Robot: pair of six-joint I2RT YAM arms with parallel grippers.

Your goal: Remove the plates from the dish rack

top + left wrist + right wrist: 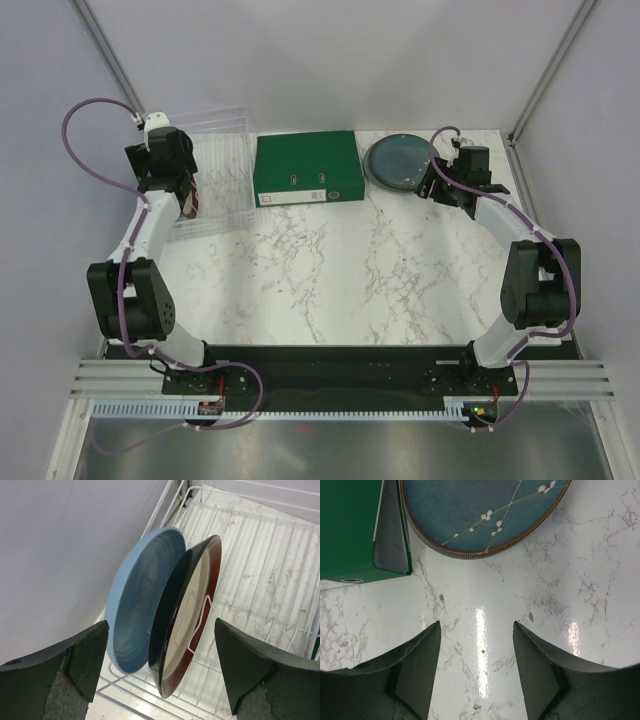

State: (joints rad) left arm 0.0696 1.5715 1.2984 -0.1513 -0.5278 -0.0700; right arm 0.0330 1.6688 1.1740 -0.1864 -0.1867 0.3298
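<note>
Left of green rectangular binder [305, 168]: white wire dish rack [260, 570] holding light-blue round plate [135, 610], reddish-brown cream-centred plate [180, 630] upright; left gripper [161, 645] spread, empty. Right of binder: dark-blue blossom plate [480, 505] flat; right gripper [476, 630] spread, empty

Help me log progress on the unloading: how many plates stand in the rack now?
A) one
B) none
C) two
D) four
C: the left wrist view shows just a blue plate and a red-rimmed plate on edge in the rack.

Right wrist view: I find the dark blue plate [480, 515] cut off at top, the binder [345, 525] at left.
</note>
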